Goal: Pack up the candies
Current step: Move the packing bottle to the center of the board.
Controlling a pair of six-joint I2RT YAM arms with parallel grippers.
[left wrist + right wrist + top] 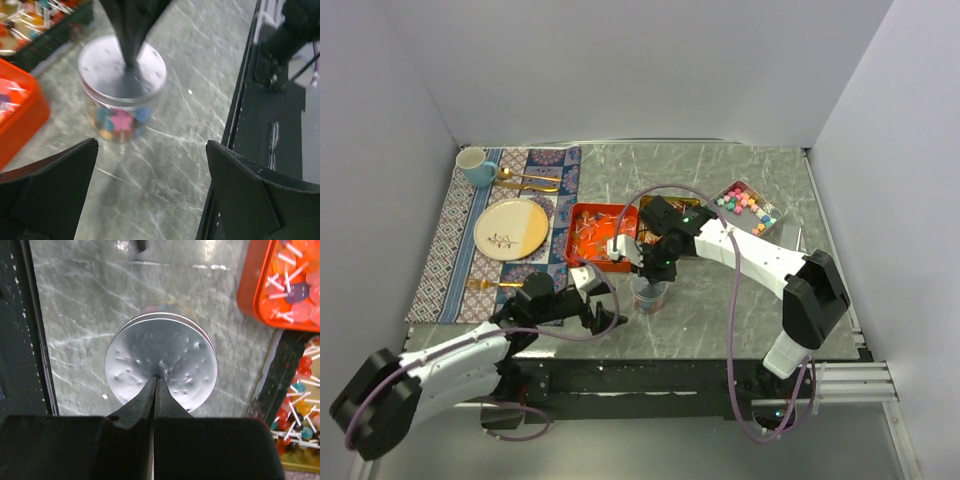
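Two claws by the jar (649,293). Right claw (157,377) pressed together, tips on the middle of the jar's lid (161,362), straight above. Candies (120,122) sit inside the upright jar. Left claw (603,305) spread, just left of the jar, apart from it, mouth facing it.

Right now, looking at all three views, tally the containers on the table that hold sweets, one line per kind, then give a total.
orange tray: 1
dark tray: 1
clear box: 1
lidded jar: 1
Total: 4
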